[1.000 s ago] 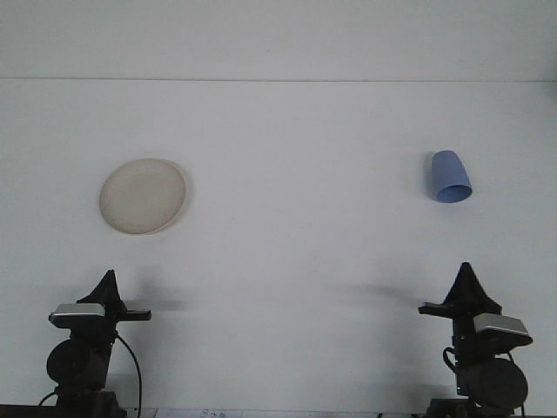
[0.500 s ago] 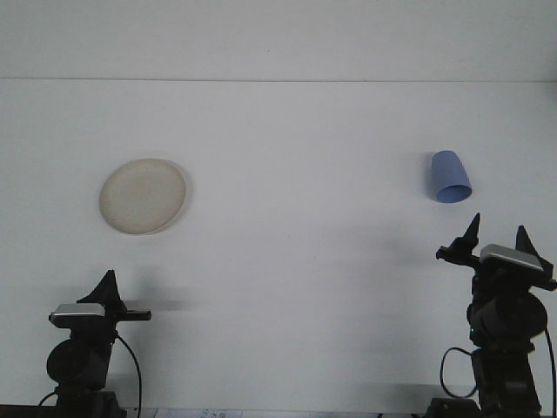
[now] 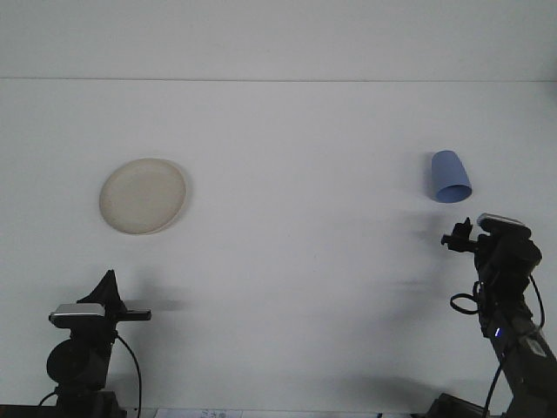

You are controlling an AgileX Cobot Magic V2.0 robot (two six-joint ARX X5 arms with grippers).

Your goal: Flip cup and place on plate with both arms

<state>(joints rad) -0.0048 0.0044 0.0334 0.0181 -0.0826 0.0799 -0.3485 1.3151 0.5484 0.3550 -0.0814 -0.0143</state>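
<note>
Your pale blue plastic cup (image 3: 449, 177) lies on its side at the table's (image 3: 296, 261) far right, well apart from the round cream plate (image 3: 143, 195) at left. Your right gripper (image 3: 467, 233) sits just below the cup; your left gripper (image 3: 108, 289) stays low.

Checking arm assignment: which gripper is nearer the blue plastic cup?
Right. The right gripper sits just below the blue plastic cup; the left gripper is far across the table, below the cream round plate.
</note>
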